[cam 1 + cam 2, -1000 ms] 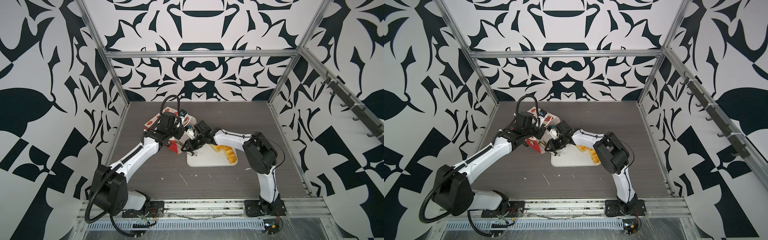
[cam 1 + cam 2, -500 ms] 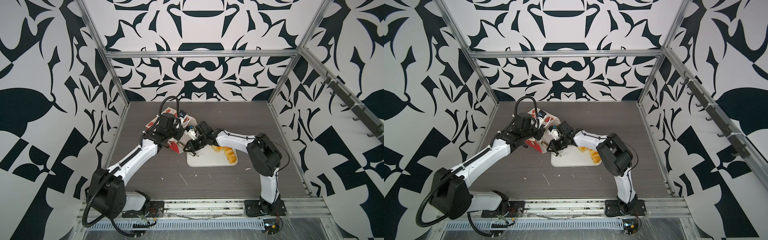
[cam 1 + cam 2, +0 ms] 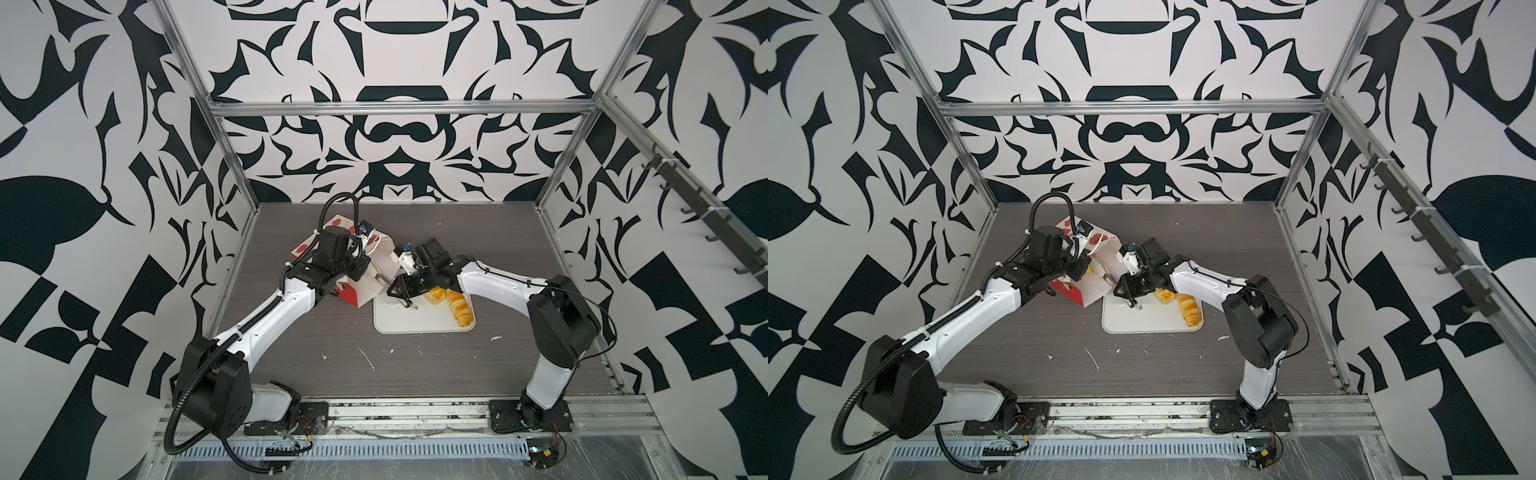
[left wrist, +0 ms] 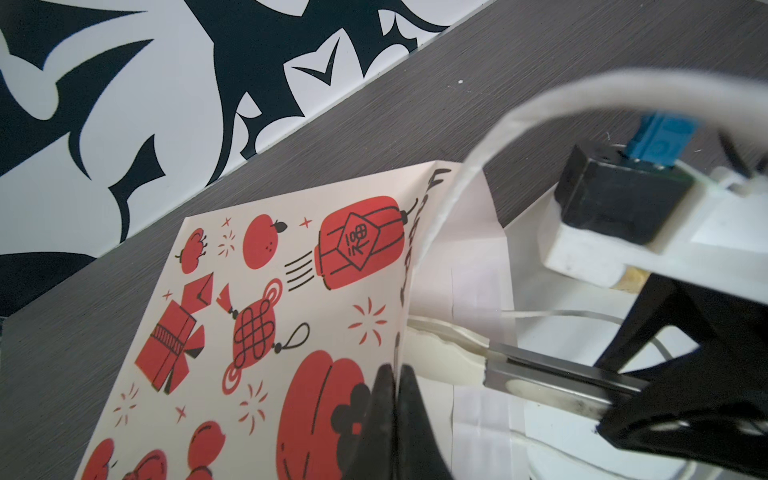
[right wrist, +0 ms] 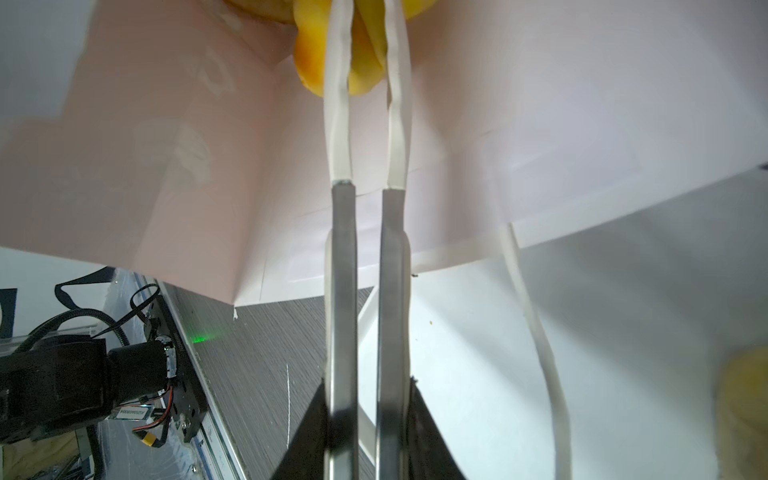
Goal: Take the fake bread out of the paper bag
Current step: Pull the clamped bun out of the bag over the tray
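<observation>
Grey worktop [image 3: 415, 374] with a white tray [image 3: 415, 322] at centre frame in both top views, bearing two golden pastries [image 3: 457, 307] on its right part. The paper bag [image 3: 376, 259] lies tilted just left of the tray, mouth toward it. The left pincer [image 4: 395, 382] is clenched on the bag's printed wall edge. The right pincer [image 5: 365, 37] holds metal tongs that, reaching through the mouth, grasp a yellow fake bread [image 5: 307, 62] piece inside. A white string handle [image 5: 536, 332] hangs beside its fingers.
</observation>
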